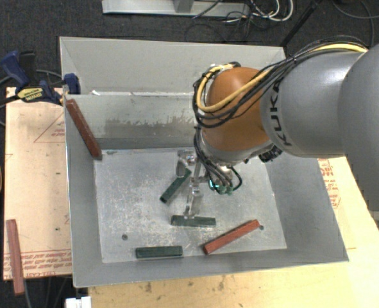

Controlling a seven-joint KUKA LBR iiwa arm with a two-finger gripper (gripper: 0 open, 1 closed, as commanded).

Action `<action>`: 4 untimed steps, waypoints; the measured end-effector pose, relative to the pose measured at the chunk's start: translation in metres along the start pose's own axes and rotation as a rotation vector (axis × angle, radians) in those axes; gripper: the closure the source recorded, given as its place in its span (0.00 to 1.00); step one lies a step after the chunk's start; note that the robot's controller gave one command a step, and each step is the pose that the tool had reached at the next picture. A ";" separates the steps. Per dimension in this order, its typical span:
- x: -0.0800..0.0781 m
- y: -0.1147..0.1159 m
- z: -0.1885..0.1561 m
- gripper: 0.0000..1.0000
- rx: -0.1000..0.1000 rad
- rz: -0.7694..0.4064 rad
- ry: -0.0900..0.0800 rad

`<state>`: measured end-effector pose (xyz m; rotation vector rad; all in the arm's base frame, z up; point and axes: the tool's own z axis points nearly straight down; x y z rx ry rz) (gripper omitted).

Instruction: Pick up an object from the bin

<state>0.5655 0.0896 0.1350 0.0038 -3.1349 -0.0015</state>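
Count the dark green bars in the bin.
3: front bar lowest in view, middle bar at the gripper, tilted bar left of it. The arm may hide others.

"KUKA" on grey arm [324,95]

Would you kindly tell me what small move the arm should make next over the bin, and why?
Probably a short, straight descent. The gripper hangs over the dark green bar lying flat near the middle of the bin floor; a tilted green bar lies close on the view's left and a red-brown bar on its right, so going straight down should avoid both.
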 end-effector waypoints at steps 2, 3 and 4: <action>-0.038 -0.020 0.063 1.00 0.001 -0.450 -0.010; -0.044 -0.004 -0.055 1.00 0.003 -0.469 -0.019; -0.074 -0.042 -0.191 1.00 0.005 -0.486 -0.020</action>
